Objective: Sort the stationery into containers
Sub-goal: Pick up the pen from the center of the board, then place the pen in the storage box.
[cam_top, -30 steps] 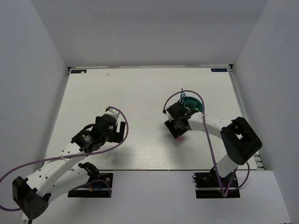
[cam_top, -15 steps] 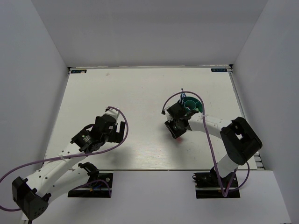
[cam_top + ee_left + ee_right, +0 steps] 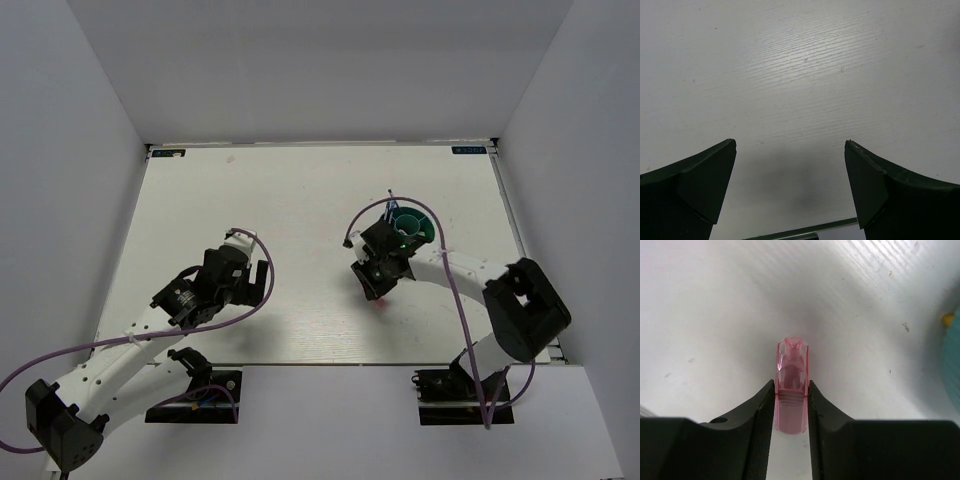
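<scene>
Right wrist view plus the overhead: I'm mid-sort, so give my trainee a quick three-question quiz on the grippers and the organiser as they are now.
1. True or false: the left gripper holds a pen.
2. The right gripper is closed on: A) a blue pen B) a pink marker C) an eraser.
3. Fill in: seen from above, the teal organiser stands on the ___ arm's side of the table.
Key: 1 false, it is open and empty. 2 B. 3 right.
</scene>
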Motion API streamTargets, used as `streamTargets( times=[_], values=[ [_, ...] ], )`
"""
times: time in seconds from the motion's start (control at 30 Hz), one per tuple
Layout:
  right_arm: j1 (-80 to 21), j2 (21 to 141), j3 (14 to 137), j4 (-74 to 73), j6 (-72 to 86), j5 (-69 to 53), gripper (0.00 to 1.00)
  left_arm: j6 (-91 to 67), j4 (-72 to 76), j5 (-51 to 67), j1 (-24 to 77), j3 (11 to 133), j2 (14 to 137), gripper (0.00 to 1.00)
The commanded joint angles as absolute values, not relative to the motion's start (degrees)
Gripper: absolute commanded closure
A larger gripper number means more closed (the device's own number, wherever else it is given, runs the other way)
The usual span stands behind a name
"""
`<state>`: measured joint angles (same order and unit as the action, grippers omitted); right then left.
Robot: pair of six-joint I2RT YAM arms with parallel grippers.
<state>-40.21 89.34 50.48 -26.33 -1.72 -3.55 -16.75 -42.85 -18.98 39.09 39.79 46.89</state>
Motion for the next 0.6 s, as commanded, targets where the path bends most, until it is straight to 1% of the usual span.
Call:
streamTargets(
  times=[0.0,0.07,0.1,0.17,0.23,0.33,0.37,0.43,0.57],
  values=[
    [-40.52,79.04,55.09,-29.26,-5.27,-9.58,0.94,-16.26,-42.45,-18.81,38.76,39.38,45.97,0.01],
    [-40.34,75.96,57.73,-29.44,-6.06,-8.36,0.98,-16.35,-42.36,-18.81,38.67,39.46,45.88,0.01],
    [-40.43,73.85,58.96,-29.36,-6.24,-5.91,1.0,-16.35,-42.28,-18.9,38.76,39.38,45.88,0.01],
    [-40.43,71.99,60.72,-27.61,-6.5,-0.29,1.0,-16.35,-42.36,-18.9,38.85,39.46,45.79,0.01],
    [-39.99,69.7,61.61,-26.28,-6.24,11.89,1.0,-16.35,-42.19,-18.98,38.76,39.38,45.97,0.01],
    [-38.06,67.51,61.62,-22.34,-6.5,25.0,1.0,-16.26,-42.28,-18.99,38.76,39.46,46.23,0.01],
    [-36.32,66.8,61.09,-18.67,-7.2,26.88,1.0,-16.35,-42.28,-18.98,38.76,39.29,46.23,0.01],
    [-34.9,65.75,60.56,-16.45,-7.99,31.71,1.0,-16.35,-42.28,-18.98,38.67,39.29,46.32,0.01],
    [-29.1,65.92,59.33,-9.52,-9.14,33.66,1.0,-16.35,-42.36,-18.98,38.76,39.38,46.49,0.01]
  ],
)
